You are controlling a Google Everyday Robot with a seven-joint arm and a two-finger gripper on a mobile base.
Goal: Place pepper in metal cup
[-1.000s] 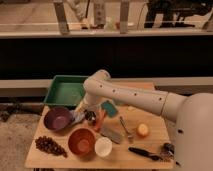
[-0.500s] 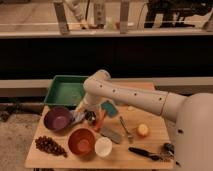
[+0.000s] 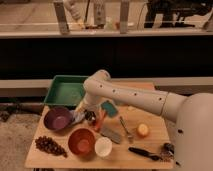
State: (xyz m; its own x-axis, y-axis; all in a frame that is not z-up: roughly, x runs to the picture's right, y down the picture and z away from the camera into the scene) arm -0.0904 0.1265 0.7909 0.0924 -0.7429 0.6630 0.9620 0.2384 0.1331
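The pepper (image 3: 101, 120) is a small slender orange-red piece lying on the wooden table (image 3: 145, 112), just right of a small dark shiny metal cup (image 3: 90, 116). My gripper (image 3: 80, 116) is low over the table at the left side of the cup, between it and the purple bowl (image 3: 57, 119). The white arm reaches in from the right and bends down over this spot. The pepper lies on the table apart from the gripper.
A green tray (image 3: 65, 90) stands at the back left. An orange bowl (image 3: 81, 141), a white cup (image 3: 103, 146) and grapes (image 3: 48, 145) are in front. A teal sponge (image 3: 109, 107), fork (image 3: 125, 129), yellow-orange fruit (image 3: 143, 130) and black tool (image 3: 145, 153) lie to the right.
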